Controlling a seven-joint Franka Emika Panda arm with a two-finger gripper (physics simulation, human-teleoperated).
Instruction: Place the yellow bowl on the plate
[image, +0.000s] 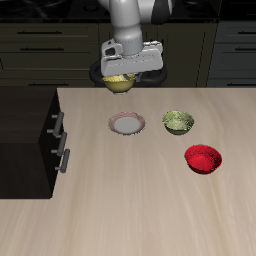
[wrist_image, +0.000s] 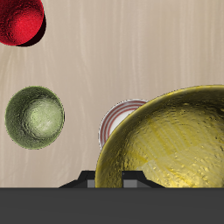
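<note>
Yellow, glossy and speckled inside, the yellow bowl (image: 119, 82) is held by the gripper (image: 127, 66), which is pinched on the bowl's rim, and is carried in the air above the back part of the tabletop (image: 150, 210). In the wrist view the yellow bowl (wrist_image: 171, 140) fills much of the picture, and the plate (wrist_image: 118, 121) is seen partly hidden behind its edge. The plate (image: 128, 123) lies flat on the tabletop, nearer the front edge than the held bowl and not yet under it. Beside the plate an olive-green bowl (image: 178, 122) is seen, and farther toward the front edge a red bowl (image: 203, 158), both apart from the plate. The pickup and lift are judged done. Left to do: the bowl is to be brought over the plate, lowered onto it and released.
</note>
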